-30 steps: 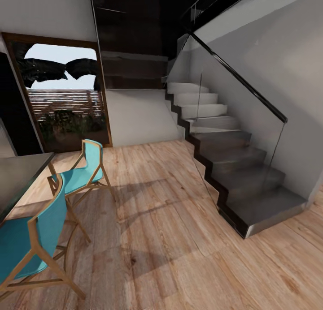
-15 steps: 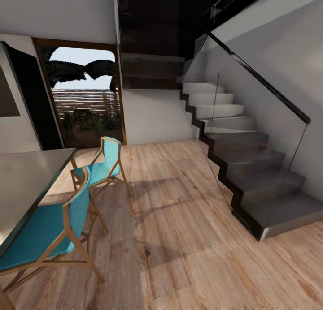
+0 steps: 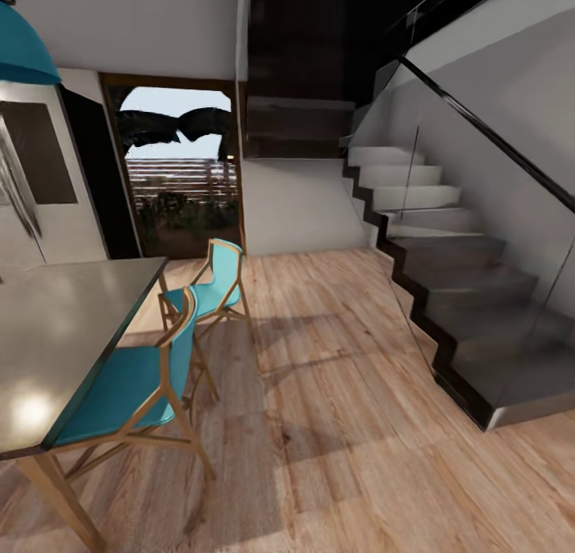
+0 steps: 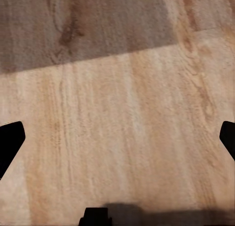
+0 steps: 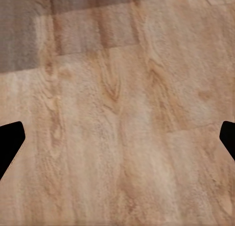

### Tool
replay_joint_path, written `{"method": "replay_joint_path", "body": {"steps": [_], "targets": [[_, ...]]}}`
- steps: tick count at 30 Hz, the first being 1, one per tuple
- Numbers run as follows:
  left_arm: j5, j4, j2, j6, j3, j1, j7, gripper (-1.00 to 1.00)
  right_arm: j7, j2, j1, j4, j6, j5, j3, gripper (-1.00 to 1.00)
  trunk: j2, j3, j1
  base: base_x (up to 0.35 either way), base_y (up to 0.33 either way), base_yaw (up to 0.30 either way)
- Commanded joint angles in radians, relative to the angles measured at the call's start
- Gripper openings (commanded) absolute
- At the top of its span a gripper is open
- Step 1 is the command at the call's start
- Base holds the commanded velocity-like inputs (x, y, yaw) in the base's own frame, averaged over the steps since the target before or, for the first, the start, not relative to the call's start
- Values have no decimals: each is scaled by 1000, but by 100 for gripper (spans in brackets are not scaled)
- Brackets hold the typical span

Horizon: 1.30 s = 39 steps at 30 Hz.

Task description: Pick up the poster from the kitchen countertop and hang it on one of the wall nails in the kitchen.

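Head camera high, facing forward-down across wooden floor toward staircase and doorway. Both wrist cameras face floor planks, seemingly close; floor shared by all three.

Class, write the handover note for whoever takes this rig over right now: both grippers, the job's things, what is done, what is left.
Left gripper: open, nothing held, over wooden floor.
Right gripper: open, nothing held, over the same floor.
Ahead: grey table, two turquoise chairs, staircase, glazed door.
Done: nothing on the poster yet.
Left: find the kitchen countertop, pick up the poster, hang it on a wall nail.
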Motion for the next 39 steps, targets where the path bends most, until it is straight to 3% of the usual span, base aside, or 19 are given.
{"method": "replay_joint_path", "body": {"steps": [1, 13, 25, 39], "targets": [[0, -1, 0, -2, 1, 0, 0, 100, -1, 0, 0, 1, -3, 1, 1, 100, 0, -1, 0, -18, 13, 261], [0, -1, 0, -2, 1, 0, 0, 100, -1, 1, 0, 1, -3, 2, 1, 100, 0, -7, 0, -3, 32, 265], [0, -1, 0, -2, 1, 0, 0, 100, 0, 0, 0, 1, -4, 2, 1, 100, 0, -11, 0, -74, 259, 143], [0, -1, 0, -2, 1, 0, 0, 100, 0, 1, 0, 1, -5, 2, 1, 100, 0, -11, 0, -166, 278, 270]]}}
